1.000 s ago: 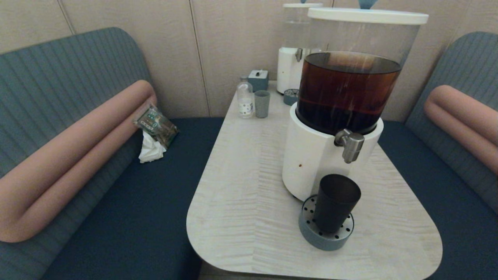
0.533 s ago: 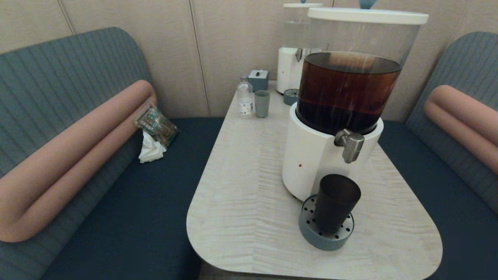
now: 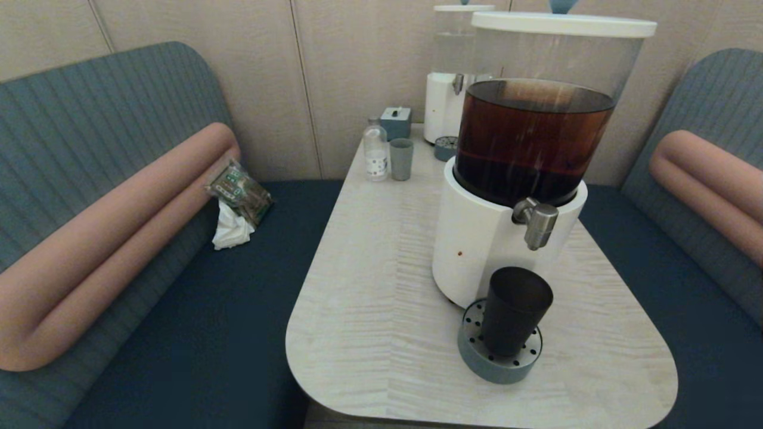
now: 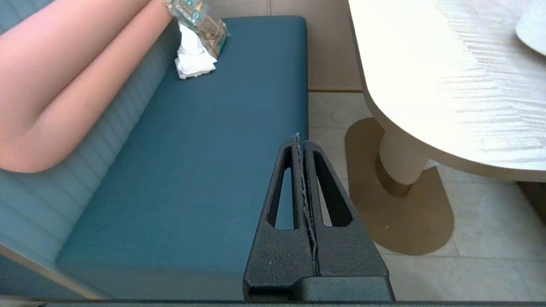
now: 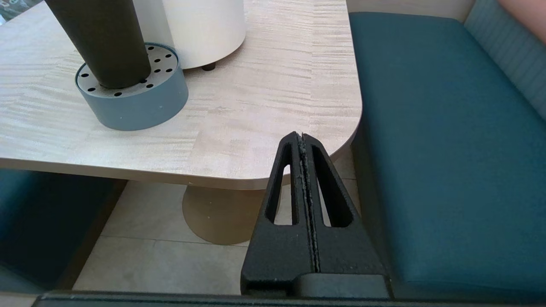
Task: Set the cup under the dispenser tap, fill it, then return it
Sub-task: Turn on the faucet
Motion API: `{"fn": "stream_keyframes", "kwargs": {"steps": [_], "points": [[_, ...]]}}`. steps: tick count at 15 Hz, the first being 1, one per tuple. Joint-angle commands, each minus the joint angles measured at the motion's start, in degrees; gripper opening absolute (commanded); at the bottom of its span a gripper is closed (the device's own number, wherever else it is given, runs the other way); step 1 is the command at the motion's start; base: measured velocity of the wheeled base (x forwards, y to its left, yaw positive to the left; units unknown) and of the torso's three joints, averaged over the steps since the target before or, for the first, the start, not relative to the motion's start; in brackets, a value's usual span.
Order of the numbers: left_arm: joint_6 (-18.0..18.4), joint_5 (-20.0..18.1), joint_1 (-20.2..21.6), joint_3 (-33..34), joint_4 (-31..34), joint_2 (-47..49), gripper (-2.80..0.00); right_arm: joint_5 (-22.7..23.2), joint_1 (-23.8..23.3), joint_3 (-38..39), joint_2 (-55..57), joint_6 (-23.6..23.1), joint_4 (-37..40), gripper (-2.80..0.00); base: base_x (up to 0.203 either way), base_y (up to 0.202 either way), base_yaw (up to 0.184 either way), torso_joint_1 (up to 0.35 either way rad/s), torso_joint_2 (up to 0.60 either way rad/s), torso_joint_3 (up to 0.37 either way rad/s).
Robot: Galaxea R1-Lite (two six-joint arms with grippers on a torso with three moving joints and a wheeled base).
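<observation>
The dark cup (image 3: 514, 310) stands upright on a round grey-blue drip tray (image 3: 499, 351), below the brushed-steel dispenser tap (image 3: 536, 221) of the big white-based dispenser (image 3: 483, 244) holding dark brown liquid. In the right wrist view the cup (image 5: 102, 40) rises from the drip tray (image 5: 132, 98). Neither arm shows in the head view. My right gripper (image 5: 301, 138) is shut and empty, low beside the table's near right corner. My left gripper (image 4: 298, 140) is shut and empty, low over the left bench by the table's pedestal.
A second dispenser (image 3: 448, 89) with a colourless tank stands at the back with a small drip tray (image 3: 446, 148), a grey-blue tumbler (image 3: 401, 159), a bottle (image 3: 375, 150) and a small box (image 3: 396, 122). A packet with tissue (image 3: 237, 202) lies on the left bench. Benches flank the table (image 3: 369, 286).
</observation>
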Motion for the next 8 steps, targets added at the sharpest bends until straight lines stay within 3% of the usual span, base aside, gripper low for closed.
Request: {"fn": "stream_keyframes", "kwargs": {"steps": [1,8], "points": [[-0.1,0.0,0.1,0.0,0.0,0.1,-2.80,0.0,0.0,0.0,0.1,0.0,0.0,-2.80,0.000,0.000,0.000,0.000,0.00,0.000],[-0.5,0.2,0.0,0.0,0.0,0.1,-2.80,0.0,0.0,0.0,0.1,0.0,0.0,-2.80,0.000,0.000,0.000,0.000,0.00,0.000]]}}
